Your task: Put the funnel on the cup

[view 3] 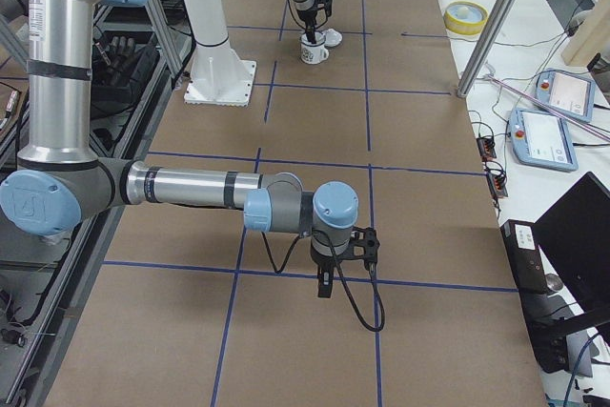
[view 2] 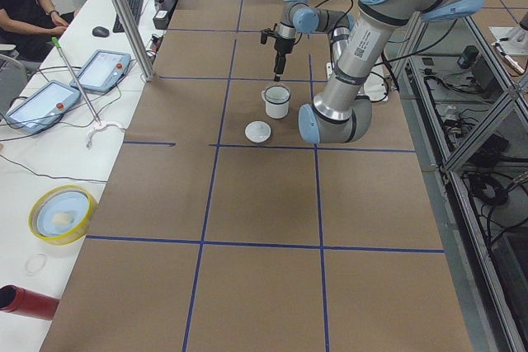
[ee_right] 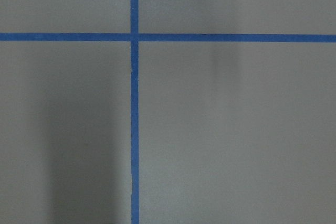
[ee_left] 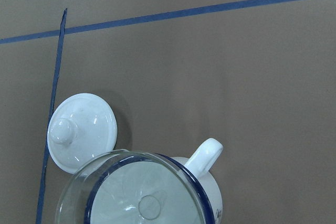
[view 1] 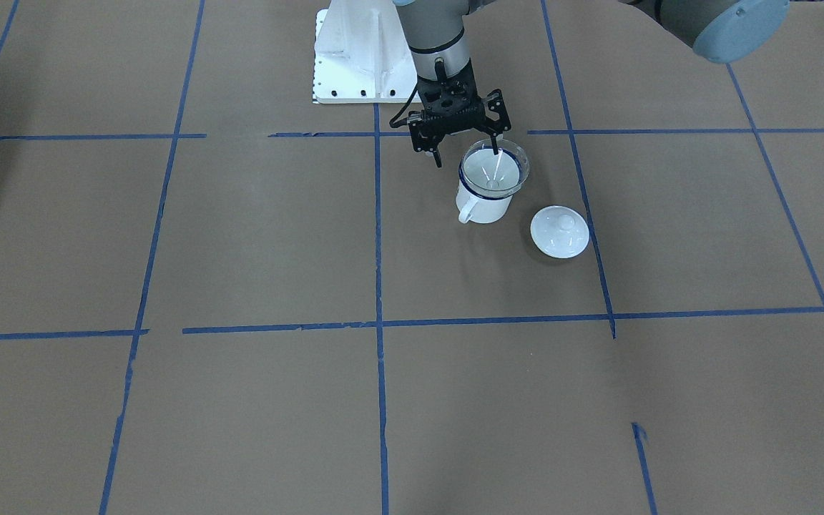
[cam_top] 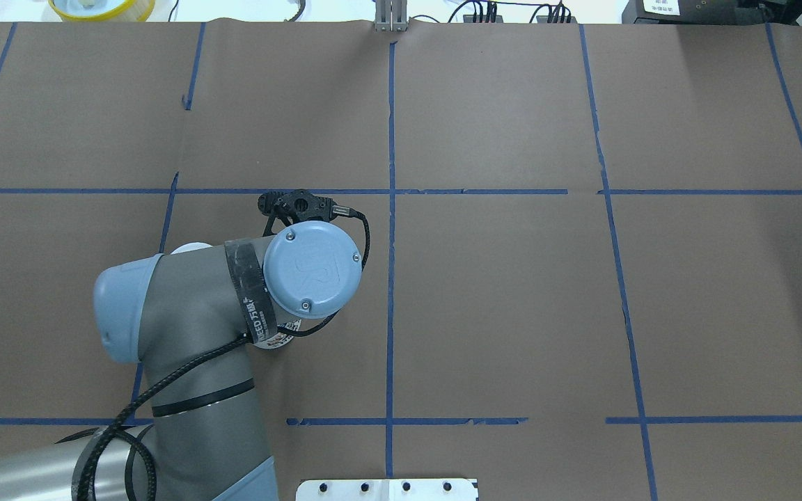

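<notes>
Over funnel (view 1: pixel 496 174) and cup (view 1: pixel 482 204), left fingers (view 1: pixel 438 156) spread wide

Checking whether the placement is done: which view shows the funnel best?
The left wrist-mounted view: the funnel fills the foreground, seated in the blue rim of the cup. The front-facing view shows it smaller, also on the cup; the side views show it tiny; overhead, the left arm hides it.

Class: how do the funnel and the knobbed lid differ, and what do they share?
The funnel is clear, the lid opaque white. The funnel sits on the cup; the lid lies on the table beside it. The funnel dips inward; the lid rises to a knob. Both are round.
</notes>
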`<state>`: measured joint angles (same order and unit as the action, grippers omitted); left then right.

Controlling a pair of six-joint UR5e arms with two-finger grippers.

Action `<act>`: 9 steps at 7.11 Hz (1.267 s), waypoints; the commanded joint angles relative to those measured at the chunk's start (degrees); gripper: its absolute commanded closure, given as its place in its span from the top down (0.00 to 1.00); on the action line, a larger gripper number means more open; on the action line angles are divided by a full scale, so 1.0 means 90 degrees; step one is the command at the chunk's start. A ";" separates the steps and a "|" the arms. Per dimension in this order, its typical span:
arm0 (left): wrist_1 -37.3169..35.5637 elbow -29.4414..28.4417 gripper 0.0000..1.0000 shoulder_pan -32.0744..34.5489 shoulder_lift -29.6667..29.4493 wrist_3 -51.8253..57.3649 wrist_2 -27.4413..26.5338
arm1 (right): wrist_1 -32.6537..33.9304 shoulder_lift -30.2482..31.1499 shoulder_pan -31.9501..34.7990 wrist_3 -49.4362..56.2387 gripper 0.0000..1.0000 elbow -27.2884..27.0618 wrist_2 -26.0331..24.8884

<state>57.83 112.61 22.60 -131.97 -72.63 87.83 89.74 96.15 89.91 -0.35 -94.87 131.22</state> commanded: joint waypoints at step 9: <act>0.2831 -0.0858 1.00 0.5667 0.2258 0.6510 0.4163 | 0.0000 0.0000 0.0000 0.0000 1.00 0.0004 0.0000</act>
<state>80.86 109.26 66.80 -115.69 -22.69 119.20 89.74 96.15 89.91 -0.35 -94.83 131.22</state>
